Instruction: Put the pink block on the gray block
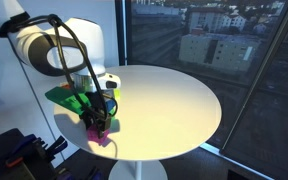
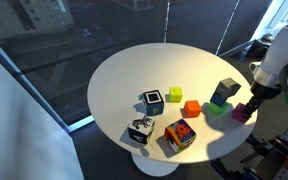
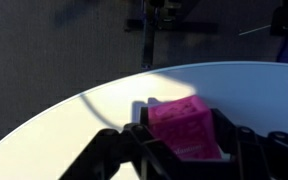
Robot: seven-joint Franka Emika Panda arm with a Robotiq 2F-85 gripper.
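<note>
The pink block [image 3: 179, 118] sits between the black jaws of my gripper [image 3: 182, 140], which are closing on it. In both exterior views the pink block [image 2: 242, 113] [image 1: 103, 138] is low at the table's rim with my gripper [image 2: 252, 100] [image 1: 99, 122] over it. I cannot tell whether it still touches the table. The gray block [image 2: 224, 91] stands just beside it, toward the table's middle, against a green block [image 2: 215, 108].
On the round white table [image 2: 134, 75] are a red-orange cube [image 2: 191, 107], a yellow-green cube [image 2: 175, 94], a blue-and-white cube [image 2: 152, 101], a white cube with black marks [image 2: 140, 130] and a multicoloured cube [image 2: 180, 136]. Dark windows stand behind.
</note>
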